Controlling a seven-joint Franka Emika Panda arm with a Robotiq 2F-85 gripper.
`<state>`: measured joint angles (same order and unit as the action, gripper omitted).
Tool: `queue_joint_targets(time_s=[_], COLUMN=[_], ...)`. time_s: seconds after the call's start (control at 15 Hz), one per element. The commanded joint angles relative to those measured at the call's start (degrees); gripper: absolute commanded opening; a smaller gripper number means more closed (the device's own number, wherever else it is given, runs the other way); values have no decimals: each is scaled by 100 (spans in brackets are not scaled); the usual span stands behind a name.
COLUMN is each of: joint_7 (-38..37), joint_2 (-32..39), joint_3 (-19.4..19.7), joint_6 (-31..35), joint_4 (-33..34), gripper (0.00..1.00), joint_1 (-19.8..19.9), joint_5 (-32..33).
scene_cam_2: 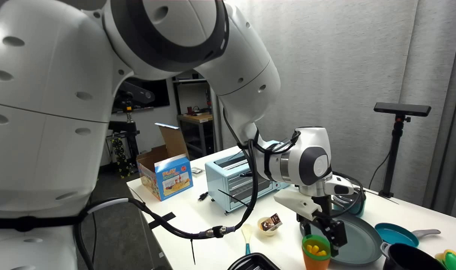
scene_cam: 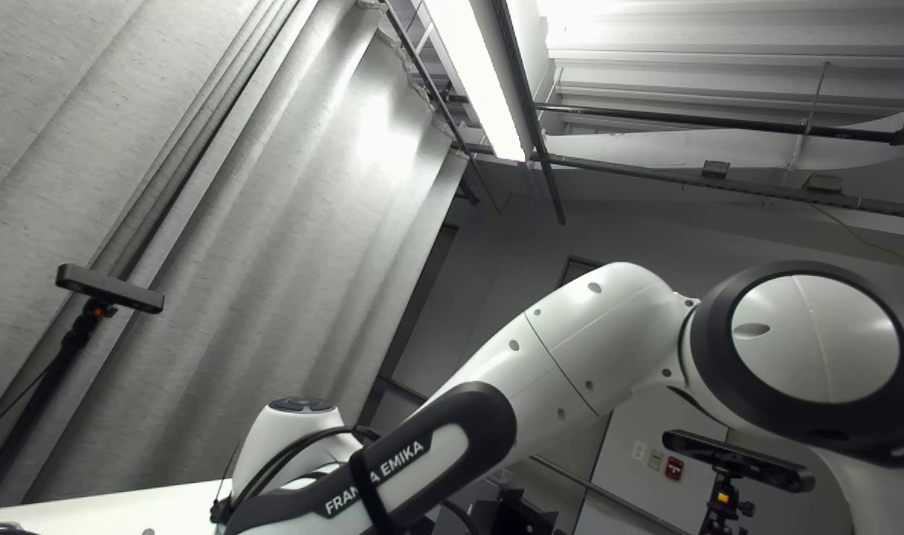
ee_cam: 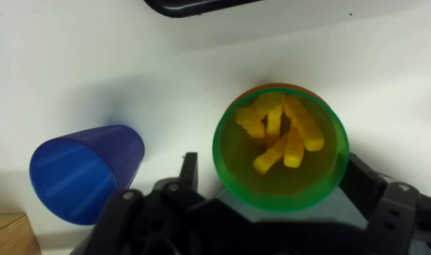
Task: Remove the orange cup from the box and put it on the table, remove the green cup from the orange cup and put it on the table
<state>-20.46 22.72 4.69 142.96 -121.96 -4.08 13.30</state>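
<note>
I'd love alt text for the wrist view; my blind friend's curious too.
A green cup holding yellow pieces, nested in an orange cup, sits between the open jaws of a black gripper. At the picture's left is a blue cup, with pale table around.

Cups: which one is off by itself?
The blue cup, at left in the wrist view: it sits apart, while the green cup nests inside the orange cup.

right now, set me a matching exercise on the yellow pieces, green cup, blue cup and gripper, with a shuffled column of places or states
1. yellow pieces
2. green cup
3. blue cup
4. gripper

A. left of the green cup in the wrist view
B. jaws spread
C. nested in the orange cup
D. inside the green cup

Pairs: 1-D, 2-C, 3-A, 4-B
</note>
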Motion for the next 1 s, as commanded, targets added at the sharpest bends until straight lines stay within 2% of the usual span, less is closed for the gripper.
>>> queue_joint_targets(time_s=[0.0, 0.13, 0.2, 0.33, 0.93], joint_7=[13, 42, 53, 66, 55], joint_2=[-99, -97, -94, -93, -99], joint_3=[62, 62, 61, 59, 77], joint_6=[127, 113, 106, 107, 125], joint_4=[-61, -49, -45, -42, -19], gripper=[100, 99, 74, 71, 2], joint_1=[-19, -14, -13, -7, 14], joint_5=[-114, -113, -111, -116, -125])
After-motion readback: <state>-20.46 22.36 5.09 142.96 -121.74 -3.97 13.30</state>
